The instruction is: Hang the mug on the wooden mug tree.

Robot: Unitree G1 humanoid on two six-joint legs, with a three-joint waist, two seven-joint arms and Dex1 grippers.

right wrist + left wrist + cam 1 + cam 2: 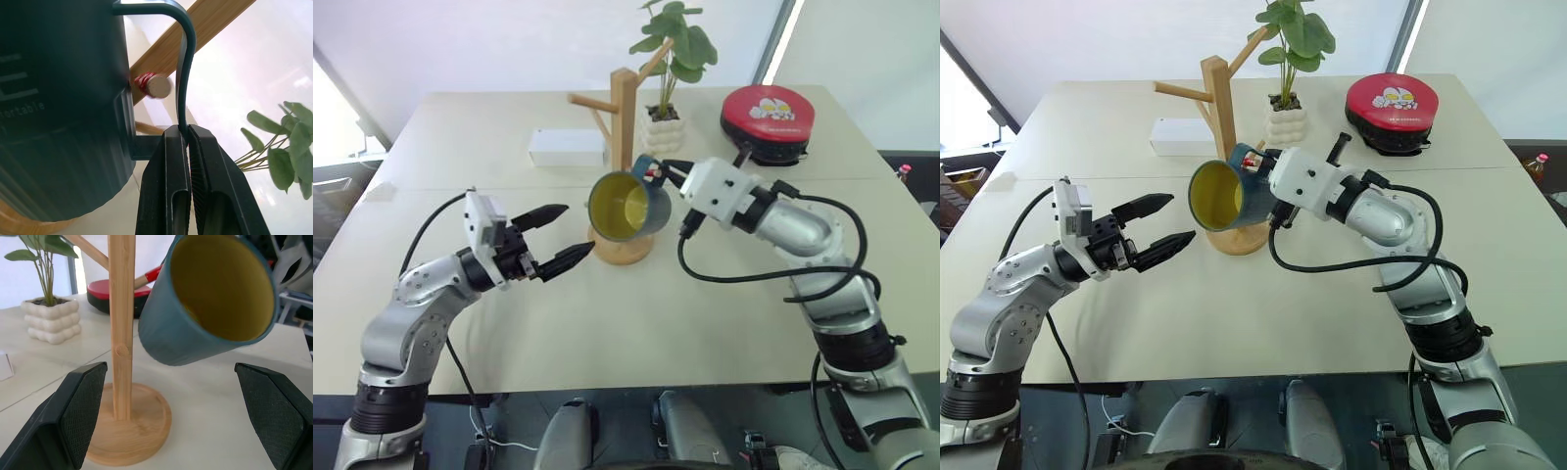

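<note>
Black fingers come first, two to each arm. The left gripper (558, 238) hangs above the pale worktop (636, 313) with its pair spread wide and nothing between them, aimed at the one mug (626, 205). That mug, dark teal outside and yellow-olive inside, is up off the worktop and tipped on its side, its mouth turned toward the left gripper; nothing lies in it. The right gripper (187, 131) has its fingers pinched flat on the mug's loop handle (185, 73), and a red-tipped peg (153, 85) sits right by that loop, between handle and mug wall. Just behind stands the single wooden mug tree (623, 108) on its round disc base (139, 426), the mug hanging over that base beside the post. Farther back I count one white box (567, 147), one white pot (663, 133) holding a leafy green plant (677, 39), and one round red-lidded thing (768, 110) at the right.
</note>
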